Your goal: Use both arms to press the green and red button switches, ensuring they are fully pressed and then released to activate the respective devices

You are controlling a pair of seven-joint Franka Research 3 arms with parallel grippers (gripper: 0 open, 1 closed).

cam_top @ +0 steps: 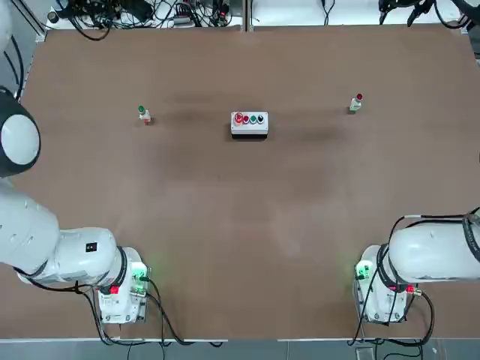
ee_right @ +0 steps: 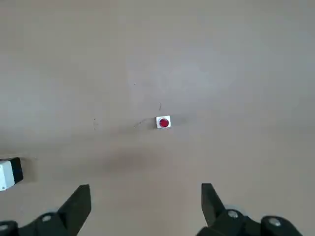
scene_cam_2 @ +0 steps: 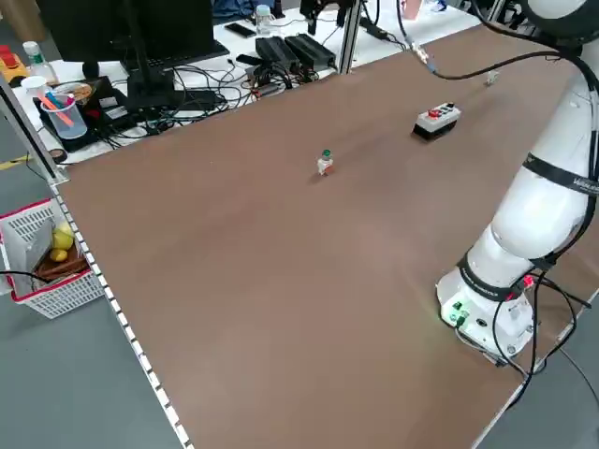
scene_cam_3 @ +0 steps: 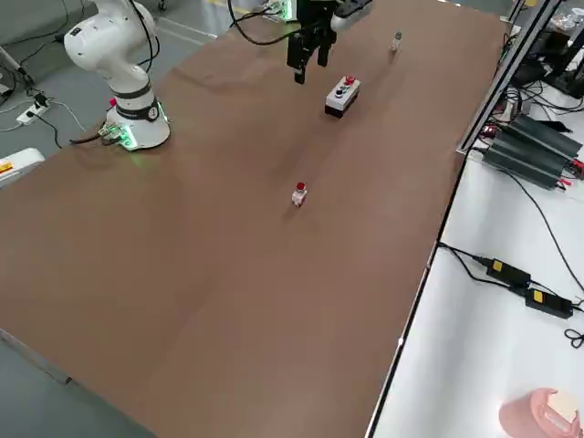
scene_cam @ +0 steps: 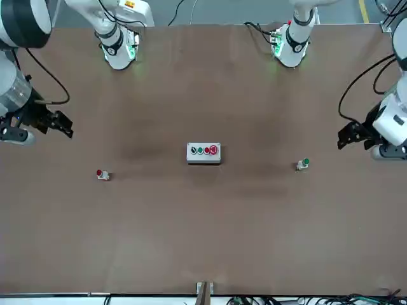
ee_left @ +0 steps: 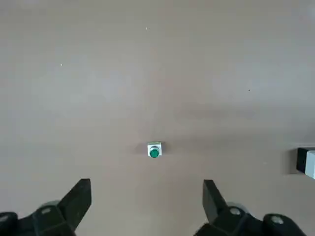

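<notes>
The green button switch (cam_top: 143, 113) stands on the brown table's left half, and the red button switch (cam_top: 356, 103) on its right half. Both are small pale stubs with round caps. In the front view my left gripper (scene_cam: 347, 136) hangs high at the picture's right edge, well away from the green switch (scene_cam: 303, 164). My right gripper (scene_cam: 62, 126) hangs likewise by the left edge, apart from the red switch (scene_cam: 102, 174). The left wrist view shows my left gripper (ee_left: 147, 185) open, with the green cap (ee_left: 154, 151) far below. The right gripper (ee_right: 145, 189) is open above the red cap (ee_right: 163, 122).
A white box (cam_top: 249, 123) with a row of red and green buttons sits mid-table between the switches. Cables and power bricks (scene_cam_2: 290, 51) lie beyond the far edge. A red-rimmed basket (scene_cam_2: 47, 257) stands off the table's left side. Both arm bases (cam_top: 124, 289) stand at the near edge.
</notes>
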